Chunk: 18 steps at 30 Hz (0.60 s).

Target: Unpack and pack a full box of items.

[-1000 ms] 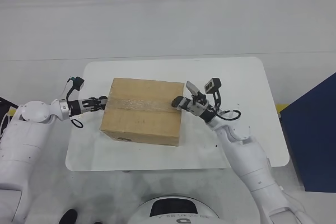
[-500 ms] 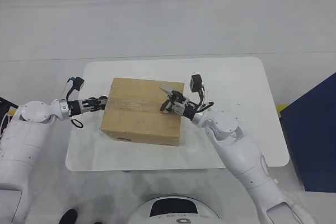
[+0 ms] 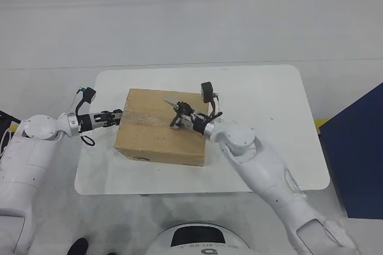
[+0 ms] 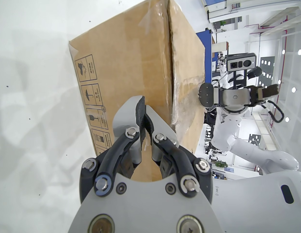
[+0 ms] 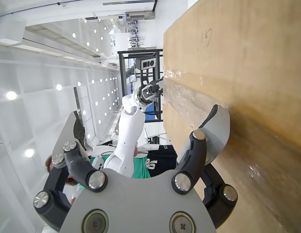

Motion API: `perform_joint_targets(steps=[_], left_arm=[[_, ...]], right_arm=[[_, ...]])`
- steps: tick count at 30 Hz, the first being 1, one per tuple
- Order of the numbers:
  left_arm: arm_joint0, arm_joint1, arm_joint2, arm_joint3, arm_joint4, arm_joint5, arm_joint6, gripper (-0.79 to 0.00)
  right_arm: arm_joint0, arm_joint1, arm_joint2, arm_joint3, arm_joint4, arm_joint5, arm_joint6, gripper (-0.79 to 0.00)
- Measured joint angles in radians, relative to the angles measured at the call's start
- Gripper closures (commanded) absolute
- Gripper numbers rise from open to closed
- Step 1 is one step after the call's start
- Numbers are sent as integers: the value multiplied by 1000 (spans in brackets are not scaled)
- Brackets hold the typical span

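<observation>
1. Cardboard box point(image 3: 159, 137) shut, left of centre on table point(image 3: 268, 95), tape point(image 3: 147, 117) over seam; contents hidden.
2. Left gripper point(image 4: 143, 109) pinched together at box end; hold on tape unclear.
3. Right gripper point(image 3: 172, 112) spread wide above box, one finger against tape.

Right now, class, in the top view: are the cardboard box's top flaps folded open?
No, the cardboard box has its flaps flat and shut, with clear tape along the seam.

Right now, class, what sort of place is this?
Probably a robotics lab or workshop hall: a taped cardboard box on a white table, a blue partition beside it, rows of ceiling lamps and a black metal frame behind.
</observation>
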Motion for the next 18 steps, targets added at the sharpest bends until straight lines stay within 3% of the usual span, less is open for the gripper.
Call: perform_joint_targets(steps=[8, 18], left_arm=[[0, 0, 0, 0, 0, 0, 0, 0], [0, 0, 0, 0, 0, 0, 0, 0]], right_arm=[[114, -45, -97, 120, 31, 63, -35, -785], [188, -95, -182, 203, 49, 57, -65, -785]])
